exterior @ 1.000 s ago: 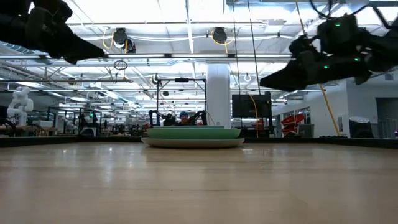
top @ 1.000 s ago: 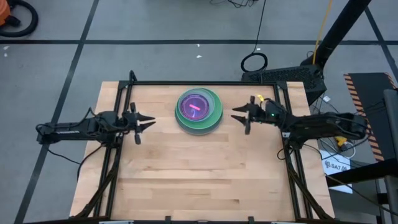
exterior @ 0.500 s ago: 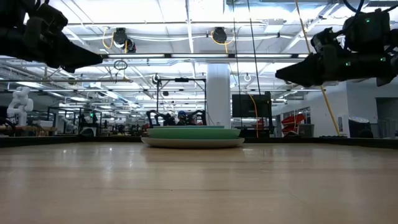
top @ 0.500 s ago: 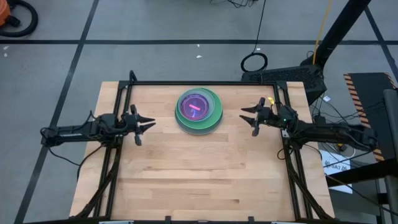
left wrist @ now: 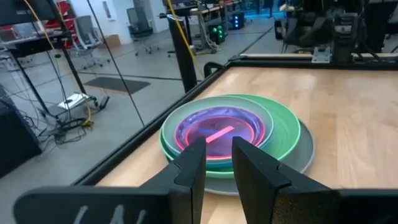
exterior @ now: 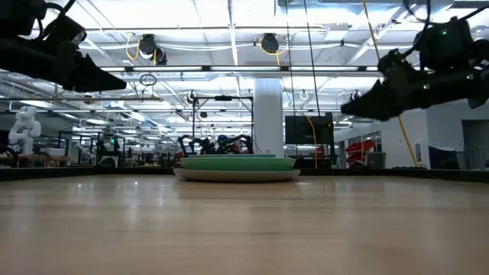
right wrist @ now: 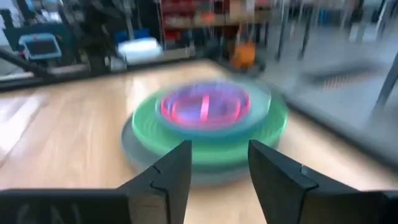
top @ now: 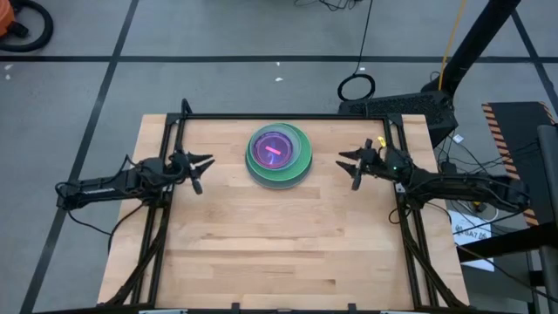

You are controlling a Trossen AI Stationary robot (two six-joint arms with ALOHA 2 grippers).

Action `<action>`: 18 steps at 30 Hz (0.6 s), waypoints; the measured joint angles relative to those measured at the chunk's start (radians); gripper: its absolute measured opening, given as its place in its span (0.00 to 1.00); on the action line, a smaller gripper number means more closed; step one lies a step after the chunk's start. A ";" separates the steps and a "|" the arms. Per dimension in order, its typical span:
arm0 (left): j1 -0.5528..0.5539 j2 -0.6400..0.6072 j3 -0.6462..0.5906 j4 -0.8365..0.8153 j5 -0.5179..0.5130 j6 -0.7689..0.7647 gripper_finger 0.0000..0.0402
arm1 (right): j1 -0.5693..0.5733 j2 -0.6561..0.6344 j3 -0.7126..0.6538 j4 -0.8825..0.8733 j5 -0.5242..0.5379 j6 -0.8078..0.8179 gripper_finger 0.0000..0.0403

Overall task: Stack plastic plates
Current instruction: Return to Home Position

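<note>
1. pale wood covers the bench [top: 279, 253], which is edged with black rails [top: 279, 116] and stands on a grey floor [top: 218, 35] crossed by dark lines. the low view looks past it into a wide hall with bright ceiling strips and a white pillar [exterior: 267, 114].
2. the plastic plates [top: 279, 155] sit in one stack on the bench, close to a long edge rail and between the two arms.
3. a large grey plate [left wrist: 305, 155] lies at the bottom, with its rim showing along part of its edge. a large green plate [left wrist: 289, 127] rests on it, and smaller pale-rimmed plates are nested above.
4. a small pink plate [left wrist: 217, 127] tops the pile, see-through with a purple tint, and a bright pink streak runs across its middle.
5. the left gripper [top: 205, 173] hangs over the bench's left side and points at the stack. its fingers [left wrist: 193, 168] are a narrow gap apart and hold nothing.
6. the right gripper [top: 346, 171] faces the stack from the opposite side. its fingers [right wrist: 168, 174] are spread wider and also hold nothing.
7. from bench height, both grippers float well above the rim of the pile, the left gripper [exterior: 114, 80] on one side and the right gripper [exterior: 351, 107] on the other. neither touches a plate.
</note>
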 joint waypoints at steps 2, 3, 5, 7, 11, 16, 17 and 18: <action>0.000 0.000 0.000 -0.001 -0.002 0.006 0.21 | 0.002 0.002 0.000 -0.070 -0.002 0.066 0.38; 0.000 0.000 0.000 -0.002 -0.003 0.007 0.21 | 0.001 0.002 -0.001 -0.096 0.000 0.096 0.38; 0.000 0.000 0.000 -0.002 -0.003 0.007 0.21 | 0.001 0.002 -0.001 -0.138 0.000 0.131 0.38; 0.000 0.000 0.000 -0.002 -0.003 0.007 0.21 | 0.001 0.002 -0.001 -0.166 0.000 0.138 0.38; 0.000 0.000 0.000 -0.003 -0.003 0.007 0.21 | 0.001 0.002 -0.001 -0.190 0.000 0.125 0.38; 0.000 0.000 0.000 -0.003 -0.003 0.007 0.21 | 0.005 0.001 -0.002 -0.210 -0.001 0.123 0.38; 0.000 0.000 0.000 -0.003 -0.003 0.008 0.21 | 0.008 -0.008 -0.002 -0.228 0.001 0.129 0.38; 0.000 0.000 0.000 -0.003 -0.003 0.008 0.21 | 0.012 -0.026 -0.001 -0.239 0.007 0.104 0.38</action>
